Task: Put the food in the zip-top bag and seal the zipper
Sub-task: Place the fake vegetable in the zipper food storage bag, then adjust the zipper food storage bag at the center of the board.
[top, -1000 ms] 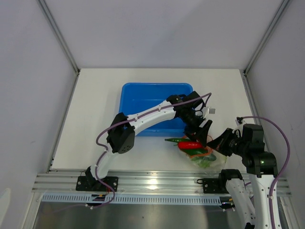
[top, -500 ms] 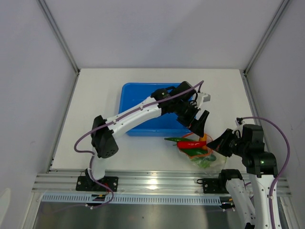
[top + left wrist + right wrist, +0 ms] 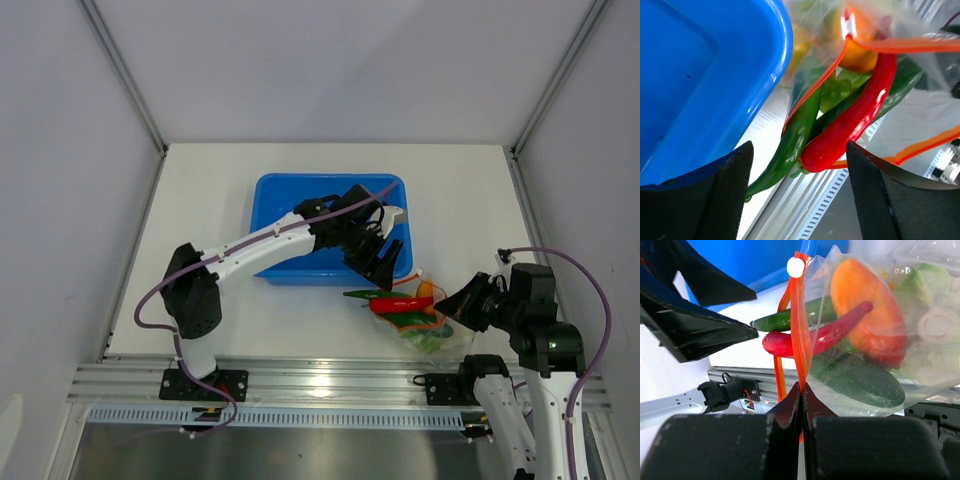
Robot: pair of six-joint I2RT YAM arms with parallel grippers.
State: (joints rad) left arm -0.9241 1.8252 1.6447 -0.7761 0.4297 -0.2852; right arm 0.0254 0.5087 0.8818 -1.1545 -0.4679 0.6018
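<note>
The clear zip-top bag (image 3: 432, 326) lies at the table's front right with its mouth toward the blue tub. My right gripper (image 3: 802, 390) is shut on the orange-red zipper (image 3: 799, 325) strip; the white slider (image 3: 795, 267) sits at the strip's far end. Inside the bag are an orange fruit (image 3: 870, 310), a dark green cucumber (image 3: 855, 380) and cauliflower (image 3: 935, 325). A red chili (image 3: 855, 120) and a green pepper (image 3: 792, 145) stick out of the mouth. My left gripper (image 3: 800, 200) hangs open and empty above their tips, by the tub's corner.
The blue tub (image 3: 300, 205) stands behind the bag, mid-table, and the left arm reaches over it. The metal rail (image 3: 330, 380) of the table's front edge runs just below the bag. White walls enclose the table on three sides.
My left gripper has drawn back from the bag's mouth toward the tub's front right corner, empty. The red chili stays poking out of the bag. The right gripper has not moved.
</note>
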